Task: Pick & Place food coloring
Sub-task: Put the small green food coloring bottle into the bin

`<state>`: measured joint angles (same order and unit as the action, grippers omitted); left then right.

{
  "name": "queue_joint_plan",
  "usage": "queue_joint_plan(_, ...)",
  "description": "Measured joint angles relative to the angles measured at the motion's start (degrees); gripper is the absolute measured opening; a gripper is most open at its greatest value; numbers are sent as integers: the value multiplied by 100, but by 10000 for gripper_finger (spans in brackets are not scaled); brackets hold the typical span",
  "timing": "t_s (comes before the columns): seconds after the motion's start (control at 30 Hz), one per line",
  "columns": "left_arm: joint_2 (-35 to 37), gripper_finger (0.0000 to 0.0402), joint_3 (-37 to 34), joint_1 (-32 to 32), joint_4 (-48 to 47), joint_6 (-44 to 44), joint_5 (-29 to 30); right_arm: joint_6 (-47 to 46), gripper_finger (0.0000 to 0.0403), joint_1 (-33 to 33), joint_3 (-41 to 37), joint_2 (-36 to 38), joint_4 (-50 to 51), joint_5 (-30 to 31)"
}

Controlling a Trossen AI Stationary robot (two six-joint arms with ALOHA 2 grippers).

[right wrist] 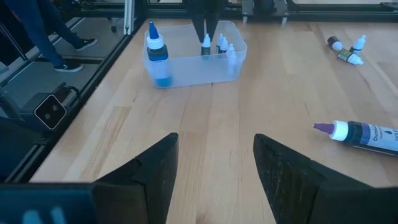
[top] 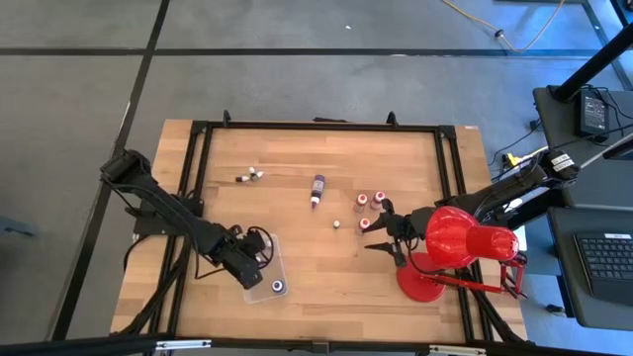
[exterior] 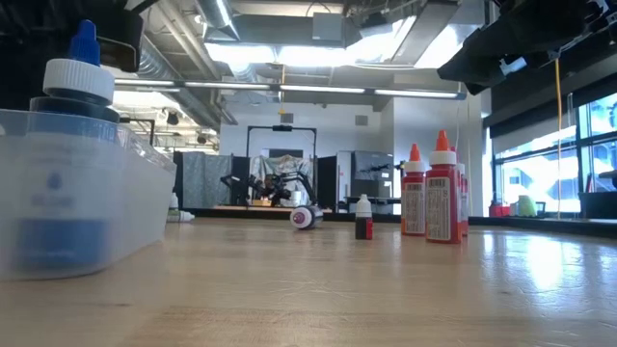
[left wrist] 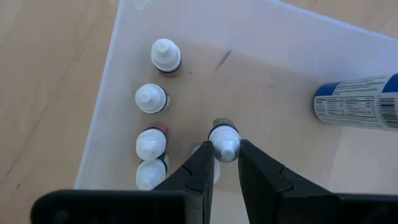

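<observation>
My left gripper is down inside the clear tray at the table's near left and is shut on a tiny white-capped food coloring bottle. Several more small white-capped bottles stand along the tray's wall, and a taller blue bottle stands at its other end. On the table lie a long purple bottle and three small ones. Red bottles stand upright just beyond my right gripper. That gripper hovers open with nothing between its fingers. My left gripper pinches the bottle's white cap between its two fingertips. The fingers come steeply from above, pointing down into the tray. The bottle is upright below them, and I cannot tell whether its base rests on the tray floor.
A big red desk lamp stands at the near right, its head hanging over my right arm. A black frame runs around the tabletop. Bare wood lies between the tray and the red bottles.
</observation>
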<state>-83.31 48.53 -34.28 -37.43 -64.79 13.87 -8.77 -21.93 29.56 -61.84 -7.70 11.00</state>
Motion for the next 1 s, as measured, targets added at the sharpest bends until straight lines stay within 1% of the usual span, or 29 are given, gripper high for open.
queue_joint_plan(0.2,0,72,0,0,-2,0,15,2,211,0,0,0,2,6)
queue_joint_plan(1.0,0,79,0,0,-4,0,2,28,211,0,0,0,4,1)
